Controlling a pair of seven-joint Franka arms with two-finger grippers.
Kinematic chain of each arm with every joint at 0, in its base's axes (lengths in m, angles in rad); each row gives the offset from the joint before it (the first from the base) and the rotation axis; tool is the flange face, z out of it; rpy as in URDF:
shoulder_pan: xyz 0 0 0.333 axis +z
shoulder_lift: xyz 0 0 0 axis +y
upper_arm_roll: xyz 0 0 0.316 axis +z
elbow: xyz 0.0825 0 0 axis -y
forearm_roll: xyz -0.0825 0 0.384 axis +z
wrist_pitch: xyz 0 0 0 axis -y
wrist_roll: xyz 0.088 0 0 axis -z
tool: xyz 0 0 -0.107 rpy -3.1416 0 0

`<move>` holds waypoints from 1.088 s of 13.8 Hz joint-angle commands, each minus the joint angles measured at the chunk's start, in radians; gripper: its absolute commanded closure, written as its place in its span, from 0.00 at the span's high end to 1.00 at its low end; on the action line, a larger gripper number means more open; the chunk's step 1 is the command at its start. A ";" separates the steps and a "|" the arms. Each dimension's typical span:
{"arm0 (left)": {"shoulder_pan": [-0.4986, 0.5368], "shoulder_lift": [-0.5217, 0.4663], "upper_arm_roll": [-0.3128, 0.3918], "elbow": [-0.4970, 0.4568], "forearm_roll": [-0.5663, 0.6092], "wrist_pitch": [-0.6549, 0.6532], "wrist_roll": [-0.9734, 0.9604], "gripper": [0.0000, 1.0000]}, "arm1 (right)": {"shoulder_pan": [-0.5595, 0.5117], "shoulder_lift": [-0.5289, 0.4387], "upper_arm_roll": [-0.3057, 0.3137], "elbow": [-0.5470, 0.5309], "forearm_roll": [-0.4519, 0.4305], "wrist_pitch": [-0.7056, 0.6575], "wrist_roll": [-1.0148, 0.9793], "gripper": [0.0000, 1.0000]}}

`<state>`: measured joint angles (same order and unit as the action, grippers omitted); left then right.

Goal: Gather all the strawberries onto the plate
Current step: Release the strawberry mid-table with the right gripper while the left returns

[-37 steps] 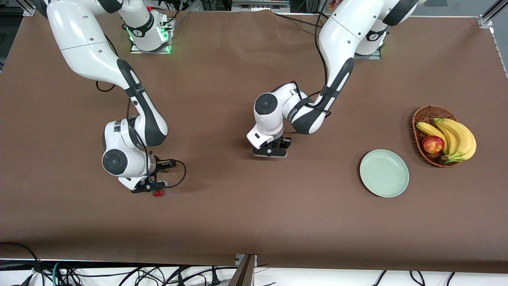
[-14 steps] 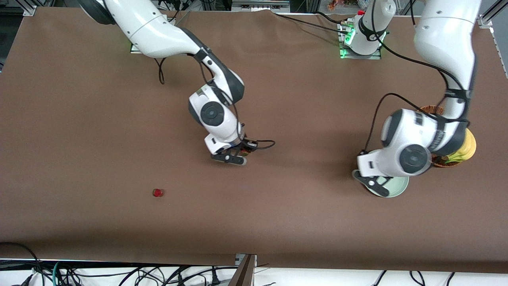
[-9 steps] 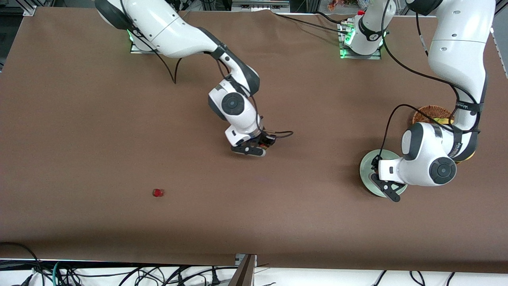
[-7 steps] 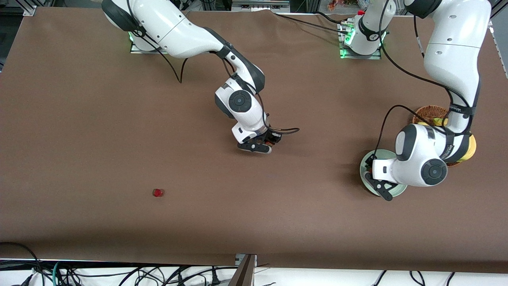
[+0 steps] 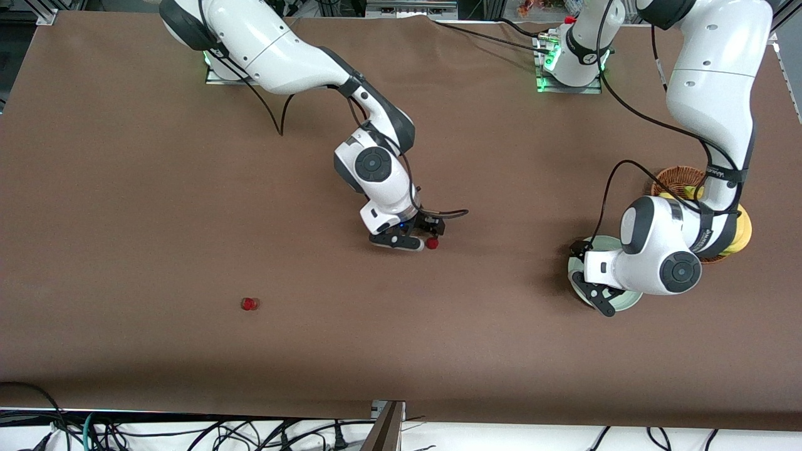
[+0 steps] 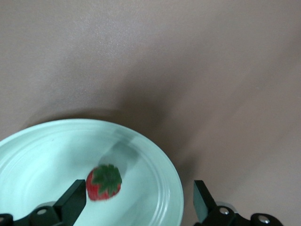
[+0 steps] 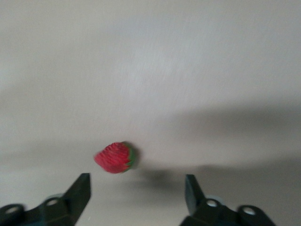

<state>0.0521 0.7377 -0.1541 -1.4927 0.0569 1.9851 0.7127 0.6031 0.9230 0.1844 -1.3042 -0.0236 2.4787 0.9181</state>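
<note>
**Strawberries: one in the plate, two on the table**

Strawberries number three. One (image 6: pixel 104 182) lies in the pale green plate (image 5: pixel 579 289), near its middle and beside one finger (image 6: pixel 71 201) of the left gripper (image 5: pixel 593 285). That gripper hangs just over the plate with its fingers spread and nothing between them. The plate sits toward the left arm's end of the table, just beside a wicker basket (image 5: pixel 673 177) of bananas (image 5: pixel 744 227), most of which the arm hides.

A second strawberry (image 5: pixel 432 243) is by the right gripper (image 5: pixel 407 237), on the middle of the brown table (image 5: pixel 125 188). In the right wrist view it (image 7: pixel 115 157) shows between the parted fingers, touching neither; it rests on the table below them.

The third strawberry (image 5: pixel 249 304) lies alone toward the right arm's end, nearer the front camera than the other two and well apart from both grippers.
</note>
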 commanded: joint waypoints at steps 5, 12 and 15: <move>-0.164 -0.104 -0.001 -0.011 -0.019 -0.104 -0.367 1.00 | -0.221 -0.084 -0.003 0.002 -0.010 -0.216 -0.424 1.00; -0.334 -0.009 -0.002 0.112 -0.034 0.064 -0.645 1.00 | -0.376 -0.115 -0.060 -0.004 -0.019 -0.412 -0.812 1.00; -0.417 0.034 -0.002 0.140 -0.031 0.180 -0.634 1.00 | -0.379 -0.113 -0.176 -0.030 -0.024 -0.419 -1.009 1.00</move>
<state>-0.3072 0.7167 -0.1718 -1.4189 0.0552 2.1156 0.0645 0.2250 0.8321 0.0544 -1.2960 -0.0327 2.0724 0.0172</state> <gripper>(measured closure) 0.000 0.000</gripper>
